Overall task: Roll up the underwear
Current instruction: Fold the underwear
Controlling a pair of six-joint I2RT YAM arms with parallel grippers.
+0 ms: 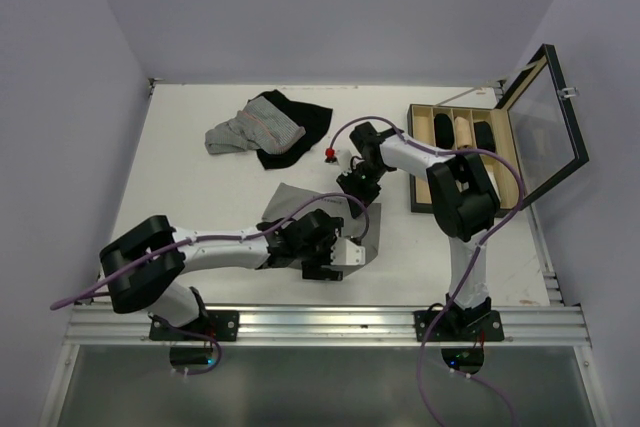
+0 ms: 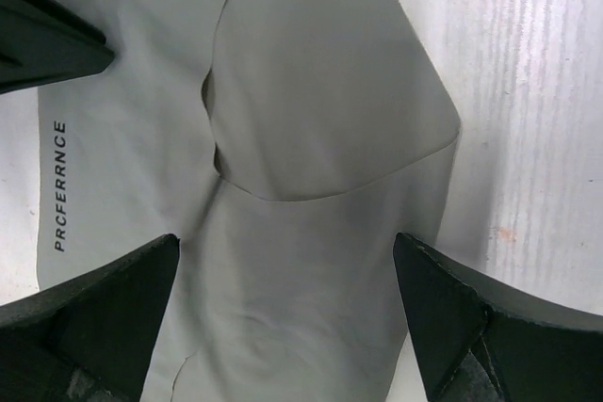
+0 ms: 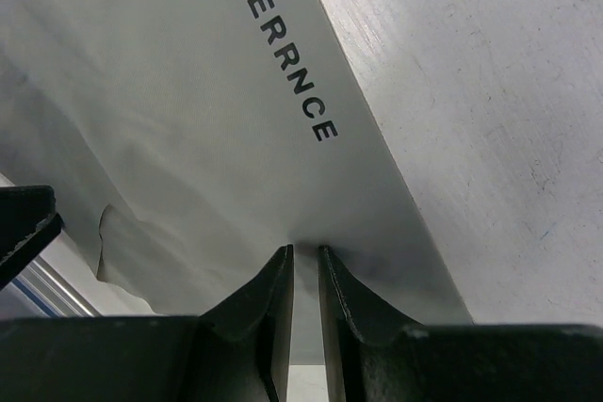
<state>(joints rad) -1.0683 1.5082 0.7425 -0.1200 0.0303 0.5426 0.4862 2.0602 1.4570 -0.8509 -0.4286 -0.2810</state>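
We see a white, faintly scuffed flat tabletop (image 1: 200, 197). Near its middle lies the plain medium-grey soft cloth underwear (image 1: 288, 199), partly folded, its waistband lettered in black. Toward the far edge, left of centre, a crumpled grey-and-white pinstriped garment (image 1: 250, 129) overlaps a black cloth garment (image 1: 298, 135). Just right of these sits a small red object (image 1: 329, 154). At the far right stands an open wooden compartment box (image 1: 412, 162), its glass lid raised

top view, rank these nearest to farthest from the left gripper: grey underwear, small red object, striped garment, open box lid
From the left gripper:
1. underwear, directly beneath it, mid-table
2. small red object, just beyond the underwear
3. striped garment, far side, to the left
4. box lid, standing open at the far right
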